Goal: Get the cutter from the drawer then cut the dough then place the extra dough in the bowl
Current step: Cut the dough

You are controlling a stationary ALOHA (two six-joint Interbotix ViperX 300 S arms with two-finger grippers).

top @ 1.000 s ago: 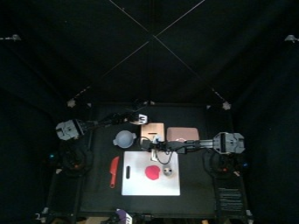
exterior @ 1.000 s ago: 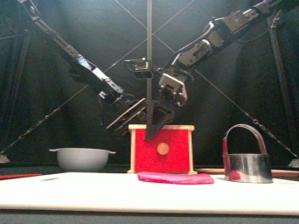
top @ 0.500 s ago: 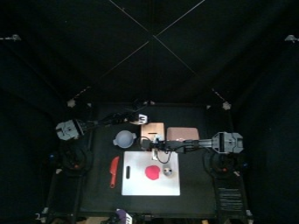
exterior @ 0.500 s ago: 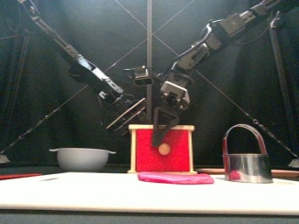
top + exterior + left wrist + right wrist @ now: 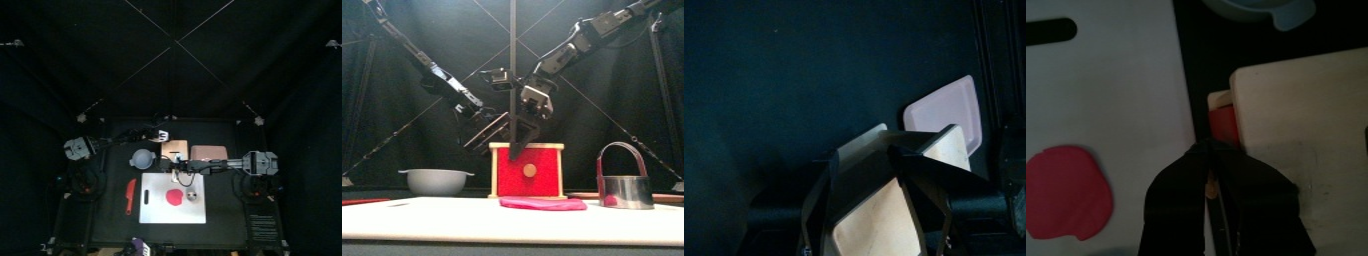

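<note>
The pale wooden box (image 5: pixel 175 150) (image 5: pixel 527 148) stands behind the white cutting board (image 5: pixel 154 213), its red drawer front (image 5: pixel 527 171) (image 5: pixel 1223 120) toward the board. My left gripper (image 5: pixel 163 137) (image 5: pixel 914 150) is at the box's back, open around its wall. Jaws shut and pointing down, my right gripper (image 5: pixel 183 176) (image 5: pixel 528 125) (image 5: pixel 1207 158) hangs just above the drawer front. A flat red dough (image 5: pixel 170 200) (image 5: pixel 543 203) (image 5: pixel 1066 190) lies on the board. To its right stands the metal cutter (image 5: pixel 195 196) (image 5: pixel 624 183).
The blue-grey bowl (image 5: pixel 142 158) (image 5: pixel 436 180) sits left of the box. A pink tray (image 5: pixel 207 152) (image 5: pixel 945 100) lies right of the box. A red knife (image 5: pixel 131 195) lies left of the board.
My right gripper has shifted a little above the drawer front. The left arm, dough and cutter have not moved.
</note>
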